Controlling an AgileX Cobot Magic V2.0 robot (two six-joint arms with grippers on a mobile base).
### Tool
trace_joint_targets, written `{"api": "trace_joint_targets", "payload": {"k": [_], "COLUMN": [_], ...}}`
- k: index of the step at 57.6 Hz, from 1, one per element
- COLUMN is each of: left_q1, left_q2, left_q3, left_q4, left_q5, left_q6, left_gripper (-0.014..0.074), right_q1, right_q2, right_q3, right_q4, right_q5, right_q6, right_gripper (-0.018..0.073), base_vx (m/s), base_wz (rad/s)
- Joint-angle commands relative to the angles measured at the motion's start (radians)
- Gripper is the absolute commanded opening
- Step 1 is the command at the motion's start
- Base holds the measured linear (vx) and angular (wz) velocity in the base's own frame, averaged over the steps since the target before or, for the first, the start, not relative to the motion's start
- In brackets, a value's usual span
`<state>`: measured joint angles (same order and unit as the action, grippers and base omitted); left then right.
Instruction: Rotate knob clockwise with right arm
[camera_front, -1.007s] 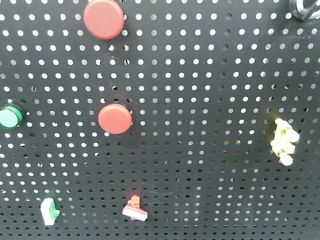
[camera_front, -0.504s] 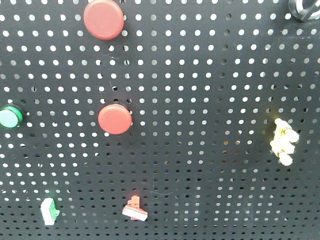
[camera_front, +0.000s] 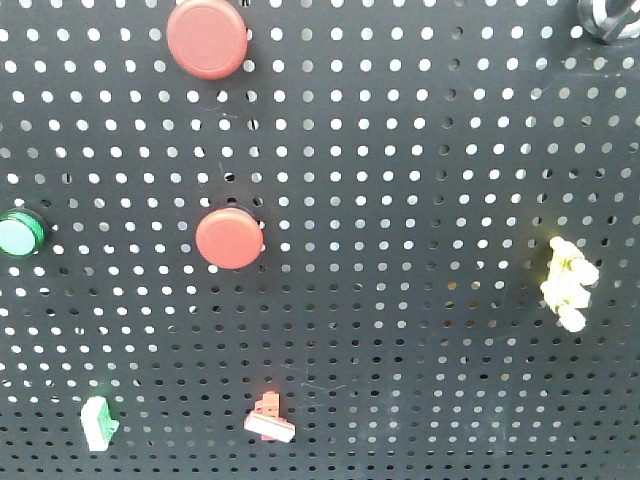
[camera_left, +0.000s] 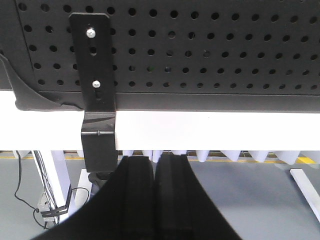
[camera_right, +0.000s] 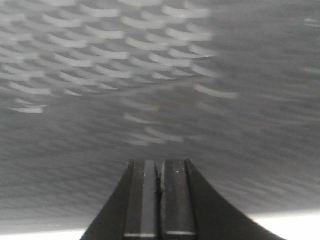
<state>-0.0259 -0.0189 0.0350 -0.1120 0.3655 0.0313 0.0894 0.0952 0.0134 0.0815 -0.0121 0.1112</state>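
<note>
Several fittings dot the black pegboard (camera_front: 420, 150) as I look across it from the left: a green button (camera_front: 20, 233) at the edge, a small green-and-white clip (camera_front: 98, 423) low down, two red round caps, one up top (camera_front: 207, 38) and one mid-board (camera_front: 230, 238), a red-and-white switch (camera_front: 269, 418) beneath them, then a pale yellow piece (camera_front: 568, 283) far right, and a dark ring-shaped part (camera_front: 605, 18) cut off by the upper right corner. Which of these is the knob I cannot tell for sure; the mid-board red cap looks the likeliest. No arm shows in front of the board. The left pincer (camera_left: 156, 167) hangs below the board's lower edge by a black bracket (camera_left: 96, 90), its jaws pressed together on nothing. The right pincer (camera_right: 160, 175) is likewise closed and empty, facing a blurred stretch of perforated board. I judge the task to be at the approach stage, nothing grasped yet. Next, the right pincer would need to open, line up squarely on the knob, close around it, then twist clockwise.
</note>
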Motion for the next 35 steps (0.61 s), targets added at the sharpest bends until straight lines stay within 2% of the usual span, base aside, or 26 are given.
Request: {"api": "trace_joint_targets", "payload": {"k": [1, 5, 14, 22, 27, 35], "left_q1": [0.002, 0.002, 0.002, 0.002, 0.002, 0.002], "left_q2": [-0.01, -0.01, -0.01, -0.01, -0.01, -0.01], "left_q3": [0.01, 0.01, 0.01, 0.01, 0.01, 0.01], "left_q4": [-0.007, -0.007, -0.007, -0.007, -0.007, -0.007], "left_q5": [-0.073, -0.073, -0.073, -0.073, -0.073, -0.073], "left_q6": [-0.007, -0.007, -0.008, -0.008, -0.008, -0.008], "left_gripper": [-0.0006, -0.0006, -0.0006, -0.0006, -0.0006, -0.0006], "right_q1": [-0.083, -0.117, -0.123, -0.123, -0.123, -0.123], "right_q2": [-0.075, -0.125, -0.119, -0.119, -0.119, -0.119], "right_q3": [-0.023, -0.023, -0.023, -0.019, 0.029, 0.023], "right_q4": [-0.064, -0.071, -0.093, -0.126, -0.133, -0.131], "right_q5": [0.123, 0.219, 0.26, 0.195, 0.034, 0.027], "right_q6": [-0.003, -0.019, -0.022, -0.022, -0.016, -0.014], "right_gripper": [-0.0009, -0.0009, -0.0009, -0.0009, -0.0009, -0.0009], "base_vx": [0.0, 0.0, 0.0, 0.0, 0.0, 0.0], "base_wz": [0.0, 0.0, 0.0, 0.0, 0.0, 0.0]}}
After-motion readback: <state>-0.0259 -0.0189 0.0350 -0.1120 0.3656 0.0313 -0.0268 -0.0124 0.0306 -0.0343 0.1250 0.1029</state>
